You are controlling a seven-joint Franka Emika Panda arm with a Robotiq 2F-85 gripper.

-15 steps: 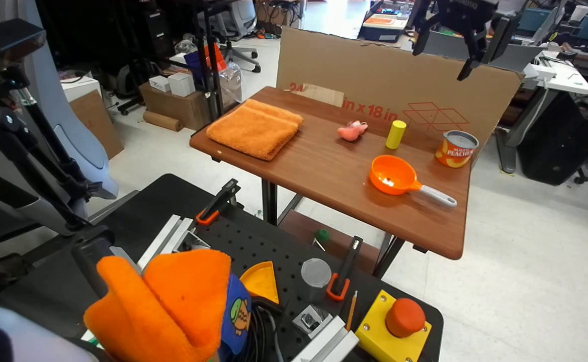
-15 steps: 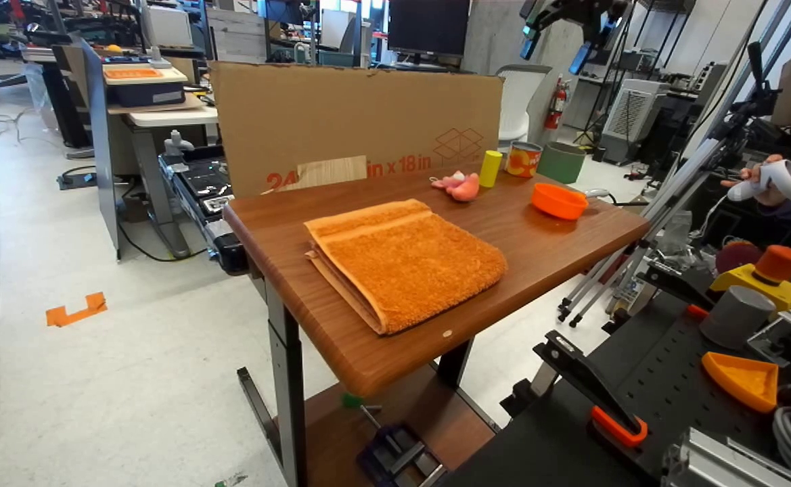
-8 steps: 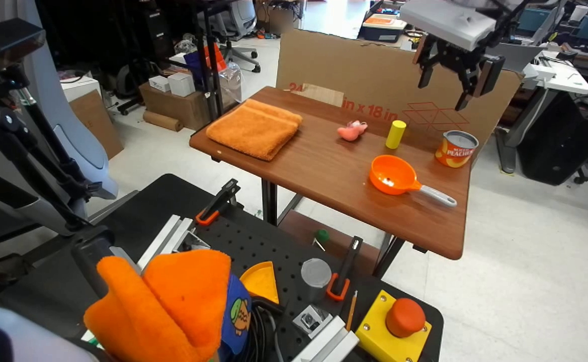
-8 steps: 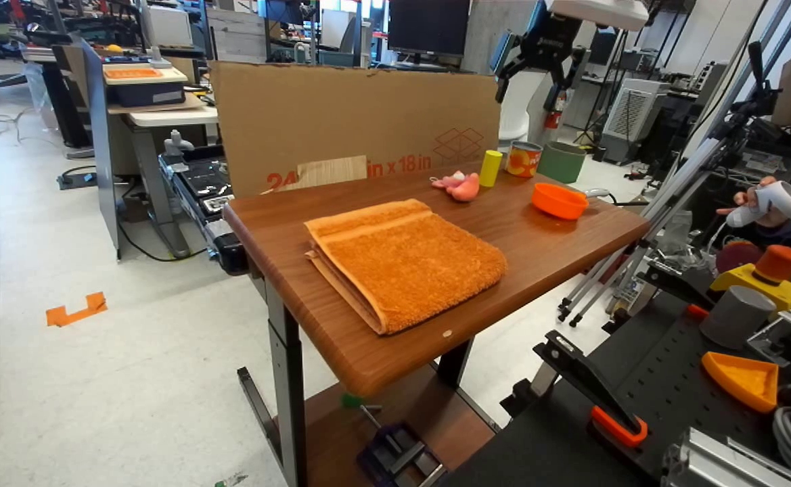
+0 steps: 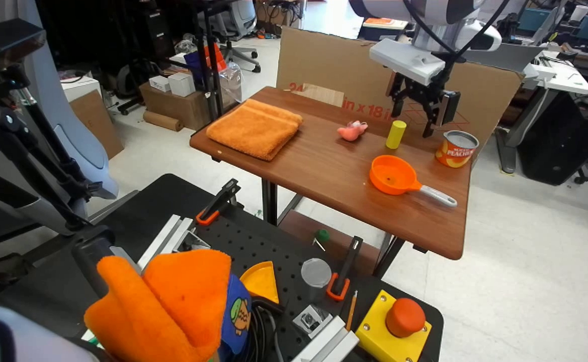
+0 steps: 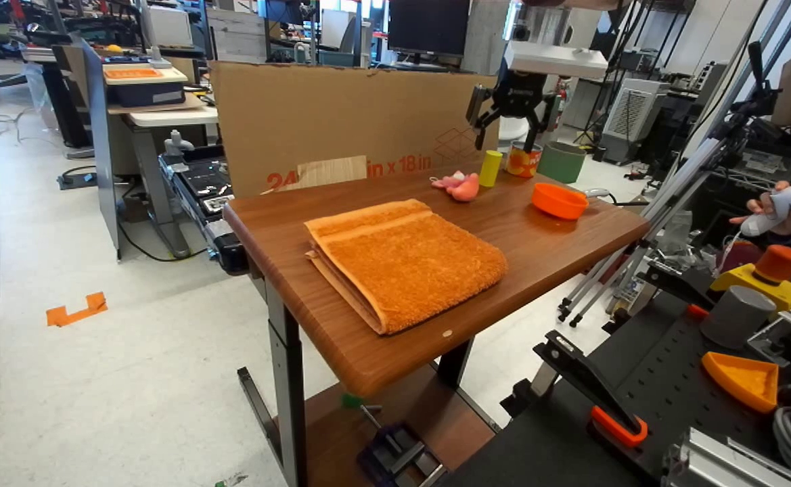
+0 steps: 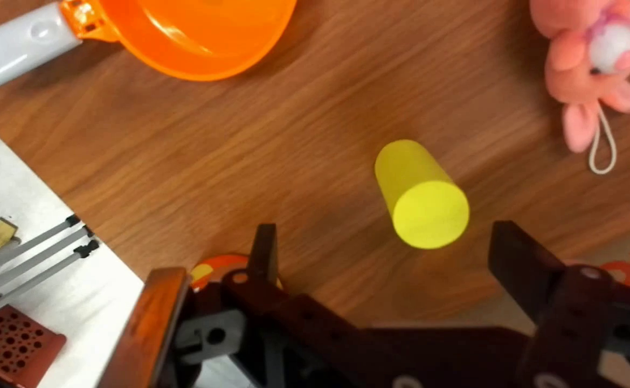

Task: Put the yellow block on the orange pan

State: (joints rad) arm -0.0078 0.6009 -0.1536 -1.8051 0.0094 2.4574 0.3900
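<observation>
Pre-grasp stage, by judgement. The gripper (image 7: 385, 231) hangs above the table (image 5: 324, 166) with its two fingers spread wide and holding nothing; the gap appears broader than the yellow block (image 7: 428, 210), presumably so that one finger can pass down each flank without toppling it. The block stands on its end below the fingertips, touching neither; in the wrist view it sits off-centre, toward the finger at the right. Its upright stance leaves the curved side free for a pinch from above. The orange pan (image 7: 201, 51) rests farther out from the gripper than the block, on the side of the finger at the left, bowl upward and so suited to receive it. The pink toy (image 7: 568, 59) lies beyond and outside the finger at the right, apart from the block. The peach can (image 5: 456, 149) stands below and near the opposite finger, which partly hides it in the wrist view; a careless descent there could brush its rim.

Pose: the arm (image 5: 437, 12) enters from overhead in both exterior views, above the gripper, with the fingers directed downward, a posture that appears chosen for a top-down grasp. A sideways shift to centre the block, followed by a lowering, seems to be required next; whether the block is also aligned front to back with the fingers cannot be told.
</observation>
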